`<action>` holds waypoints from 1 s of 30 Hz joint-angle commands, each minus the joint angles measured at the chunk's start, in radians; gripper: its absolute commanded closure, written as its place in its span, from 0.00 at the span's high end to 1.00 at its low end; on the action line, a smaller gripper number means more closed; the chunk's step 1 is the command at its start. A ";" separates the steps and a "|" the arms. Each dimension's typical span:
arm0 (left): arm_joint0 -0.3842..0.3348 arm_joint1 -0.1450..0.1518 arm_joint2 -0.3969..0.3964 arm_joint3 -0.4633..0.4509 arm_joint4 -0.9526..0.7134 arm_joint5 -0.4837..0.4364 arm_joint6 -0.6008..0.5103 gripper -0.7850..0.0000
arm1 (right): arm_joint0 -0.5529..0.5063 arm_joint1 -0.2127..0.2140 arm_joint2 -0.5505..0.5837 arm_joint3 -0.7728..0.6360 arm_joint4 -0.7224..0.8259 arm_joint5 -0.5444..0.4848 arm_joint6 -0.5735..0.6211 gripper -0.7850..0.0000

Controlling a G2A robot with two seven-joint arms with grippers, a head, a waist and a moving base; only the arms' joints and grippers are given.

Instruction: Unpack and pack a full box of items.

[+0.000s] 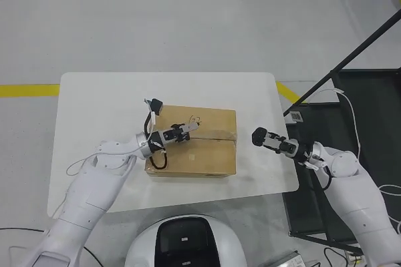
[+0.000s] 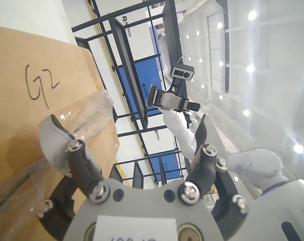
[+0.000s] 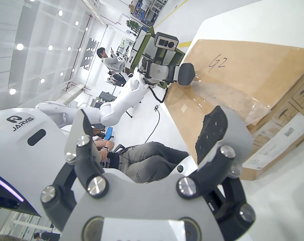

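Left gripper point(image 2: 126, 126) spread wide over the cardboard box point(image 1: 214, 120) top, one finger beside the crumpled clear tape point(image 2: 91, 116) on the seam. Box is mid-table point(image 1: 93, 107), flaps closed. Right gripper point(image 1: 259, 137) also spread, off the box's right end, near the table's right edge. Full box is probably heavy and stiff. Tape is thin and slick, so pinch the raised wrinkle.

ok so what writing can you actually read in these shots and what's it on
"G2", handwritten, on top of the cardboard box.
The white label on the box's side: print too small to read.
The handling symbols beside it: pictures, no readable words.
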 commanded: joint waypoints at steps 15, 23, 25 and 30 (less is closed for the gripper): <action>-0.117 -0.064 0.148 0.153 0.025 -0.018 0.031 1.00 | -0.024 0.014 0.017 0.020 0.010 -0.008 -0.008 1.00; -0.124 -0.075 0.142 0.131 -0.052 -0.053 -0.014 1.00 | -0.014 0.015 -0.011 -0.010 0.034 0.003 0.004 1.00; -0.111 -0.068 0.115 0.121 -0.101 -0.058 -0.046 1.00 | 0.000 0.013 -0.032 -0.016 0.036 0.011 0.011 1.00; -0.063 -0.039 0.010 0.091 -0.177 -0.071 -0.091 1.00 | 0.047 0.007 -0.094 -0.018 0.066 0.034 0.034 1.00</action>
